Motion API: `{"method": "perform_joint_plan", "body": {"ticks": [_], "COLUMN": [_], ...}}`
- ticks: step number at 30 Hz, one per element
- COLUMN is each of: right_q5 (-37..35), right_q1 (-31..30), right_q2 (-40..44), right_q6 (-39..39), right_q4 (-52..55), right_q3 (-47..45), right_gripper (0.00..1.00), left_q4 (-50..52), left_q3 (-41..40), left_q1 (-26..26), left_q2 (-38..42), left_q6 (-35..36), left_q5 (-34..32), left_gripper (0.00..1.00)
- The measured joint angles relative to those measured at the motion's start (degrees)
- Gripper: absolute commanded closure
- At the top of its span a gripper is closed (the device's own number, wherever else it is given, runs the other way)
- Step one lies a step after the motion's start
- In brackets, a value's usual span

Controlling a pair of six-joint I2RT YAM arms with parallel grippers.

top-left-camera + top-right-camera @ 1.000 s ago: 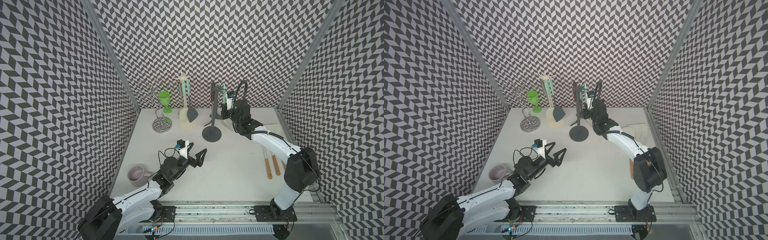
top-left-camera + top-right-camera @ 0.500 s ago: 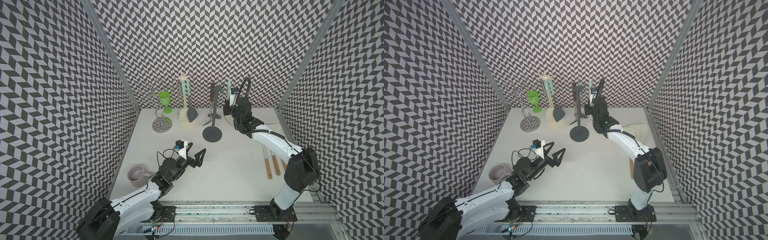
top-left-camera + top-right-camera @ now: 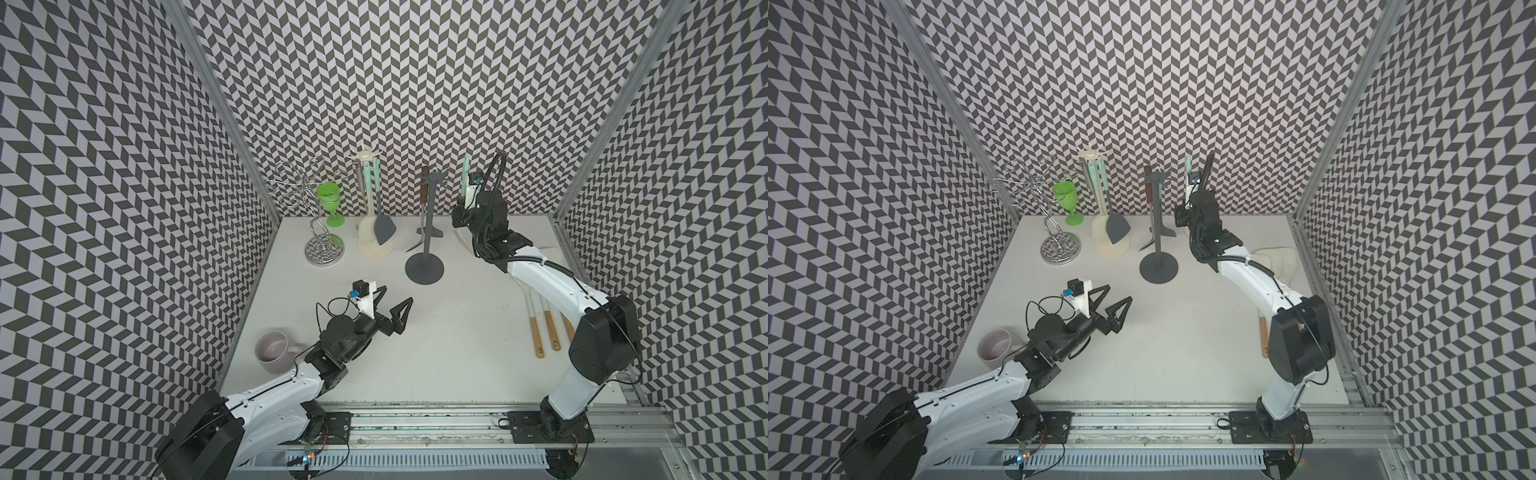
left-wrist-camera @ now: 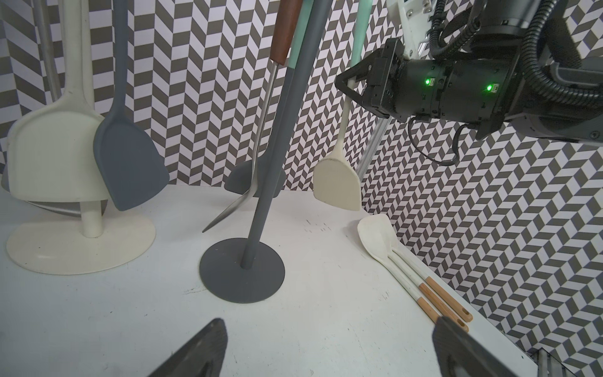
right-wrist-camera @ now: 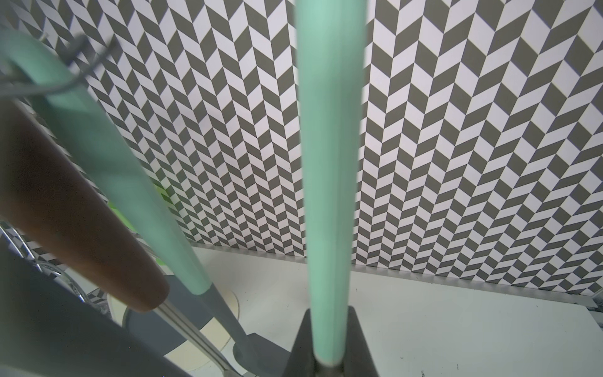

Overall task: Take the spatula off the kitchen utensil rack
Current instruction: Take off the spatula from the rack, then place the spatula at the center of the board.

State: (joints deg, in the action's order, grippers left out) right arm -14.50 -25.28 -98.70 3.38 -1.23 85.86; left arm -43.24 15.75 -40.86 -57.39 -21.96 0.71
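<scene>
The spatula [image 4: 337,186] was held upright by the right tool [image 4: 350,81], whose jaws were closed tight on the mint handle. The cream blade was hung below that tool, above the desk [image 3: 457,353], and the handle's top was raised above it, as was seen in both top views. The spatula was kept apart from the hooks of the rack [image 3: 428,224], which was stood just beside the right tool, on its left. Two things were left hanging on the rack: a brown-handled utensil [image 4: 283,29] and a grey-bladed utensil [image 5: 98,147] with a mint handle. The left tool [image 3: 395,299] was held above the desk with its jaws spread wide and nothing between them; it was pointed toward the rack, well apart from it. A cream rack [image 3: 374,249] with its own utensils was placed farther to the left of the right tool. Three spatulas [image 3: 548,328] were laid on the desk beneath the right arm, behind its tool, and a mug [image 3: 274,351] was set behind the left tool, beside its arm.
</scene>
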Motion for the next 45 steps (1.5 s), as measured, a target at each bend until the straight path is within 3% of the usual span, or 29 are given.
{"method": "perform_joint_plan", "body": {"ticks": [15,25,33,45], "right_q5": [0.63,-6.12,-6.40,0.07], "right_q1": [1.46,1.46,1.46,0.76], "right_q2": [1.81,7.41,12.50,22.21], "right_q6": [7.85,11.54,10.75,2.82], "right_q4": [1.31,2.99,1.64,-0.98], "right_q3": [-0.70,-3.63,-8.20,-21.70], "right_gripper": [1.00,1.00,1.00,1.00], "left_q4": [-1.40,-1.75,-1.75,-1.42], "left_q3": [-0.90,-1.64,-1.95,-1.95], "left_q1": [0.00,0.00,0.00,0.00], "left_q2": [0.20,2.78,3.02,3.32], "left_q6": [-3.37,-4.44,-4.74,-4.50], "left_q5": [1.57,1.75,1.77,1.73], "left_gripper": [0.00,0.00,0.00,0.00]}}
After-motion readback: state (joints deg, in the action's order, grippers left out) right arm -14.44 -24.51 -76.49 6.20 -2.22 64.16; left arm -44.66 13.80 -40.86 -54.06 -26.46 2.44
